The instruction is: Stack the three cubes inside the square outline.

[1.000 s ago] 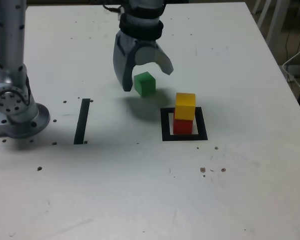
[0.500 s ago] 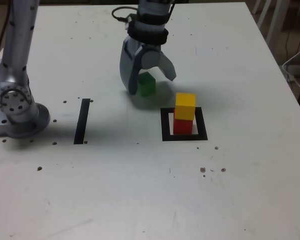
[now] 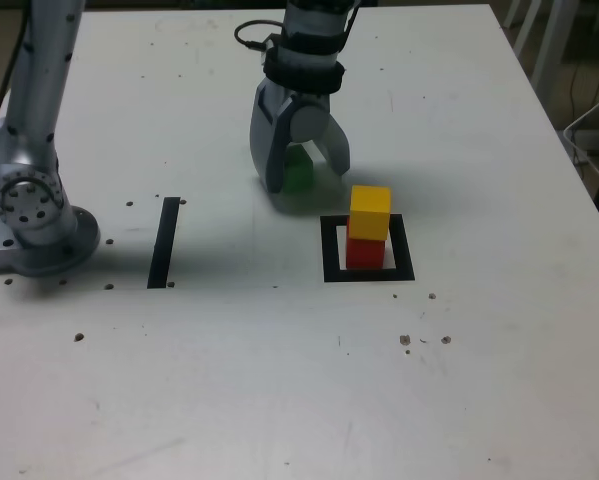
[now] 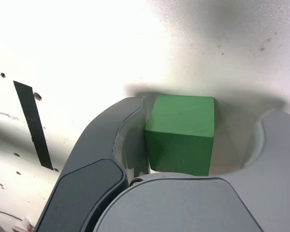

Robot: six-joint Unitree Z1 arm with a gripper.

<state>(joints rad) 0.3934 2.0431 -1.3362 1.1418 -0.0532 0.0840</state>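
No writing or label shows on anything in either view. The counter (image 3: 279, 380) is a flat white sheet, matte, flecked with small dark specks and holes. The claw (image 3: 301, 168) is smooth grey plastic with two broad curved fingers; it stands spread and lowered around the green cube (image 3: 298, 172), one finger on each side. In the wrist view the green cube (image 4: 181, 133) is a sharp-edged matte block with faint grain lines on its top face; one finger (image 4: 106, 145) lies just beside or against one of its faces, while a clear gap separates the other finger (image 4: 275, 145) from the opposite face, so nothing is pinched.

To the exterior view's right of the claw and nearer the camera, the square outline (image 3: 329, 250) is a thick flat black frame with a white centre. Inside it sits the red cube (image 3: 365, 252), and the yellow cube (image 3: 370, 211) rests on top of it, slightly twisted against it. Both are plain matte blocks.

At the exterior view's left a straight black strip (image 3: 164, 242) lies flat on the counter, and further left stands the arm's round metal base (image 3: 34, 225), silver-grey with a ring of small holes on its joint.
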